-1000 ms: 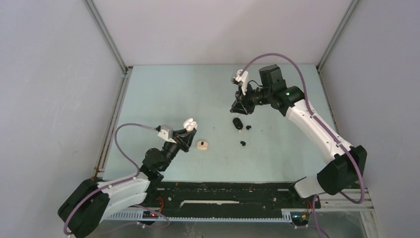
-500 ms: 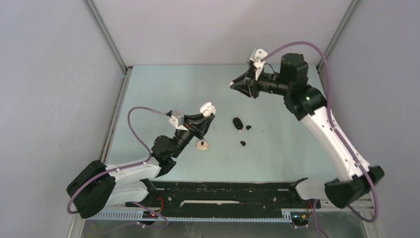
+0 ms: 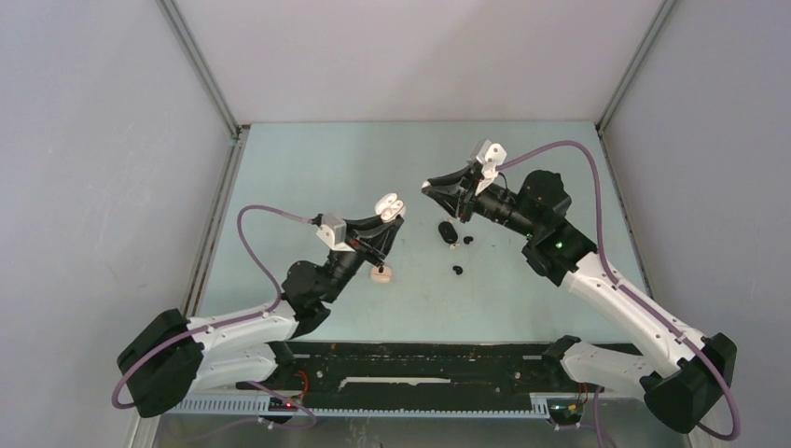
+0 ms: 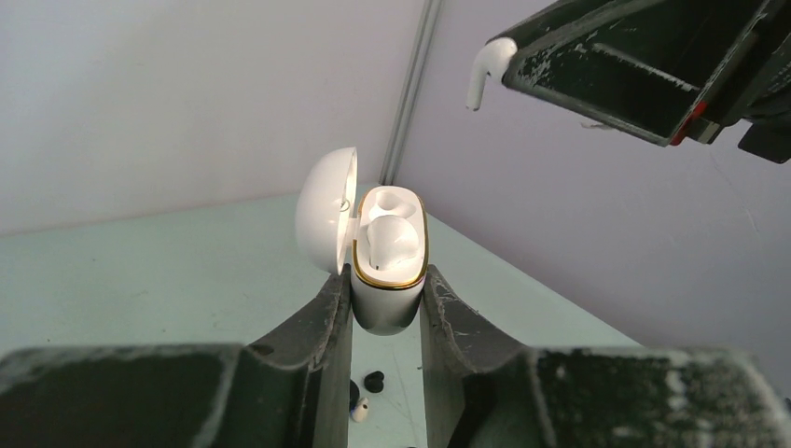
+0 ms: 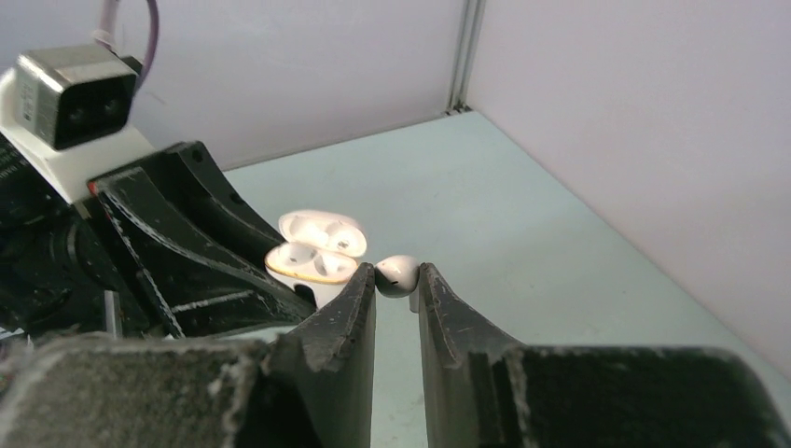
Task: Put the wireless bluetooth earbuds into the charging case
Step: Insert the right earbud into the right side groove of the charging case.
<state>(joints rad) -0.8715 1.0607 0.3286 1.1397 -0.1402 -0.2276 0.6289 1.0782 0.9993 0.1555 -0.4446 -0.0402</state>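
Note:
The charging case [image 4: 387, 313], white with a gold rim, stands upright with its lid open, and my left gripper [image 4: 387, 280] is shut on its body above the table. One white earbud [image 4: 390, 241] sits in a slot of the case; the slot behind it looks empty. My right gripper [image 5: 396, 280] is shut on another white earbud [image 5: 399, 269], held in the air just to the right of the case [image 5: 310, 263]. From the left wrist that earbud [image 4: 485, 70] shows above and to the right of the case. In the top view the case [image 3: 390, 204] and my right gripper [image 3: 430, 187] are a short gap apart.
On the table below lie a black case [image 3: 449, 231] and two loose black buds [image 3: 466, 240] [image 3: 457, 270]. A small beige case [image 3: 381, 273] sits under my left gripper. Grey walls enclose the table on three sides.
My right arm has risen, bringing its earbud close to the case. My left arm lifted the case up and to the right, then held still.

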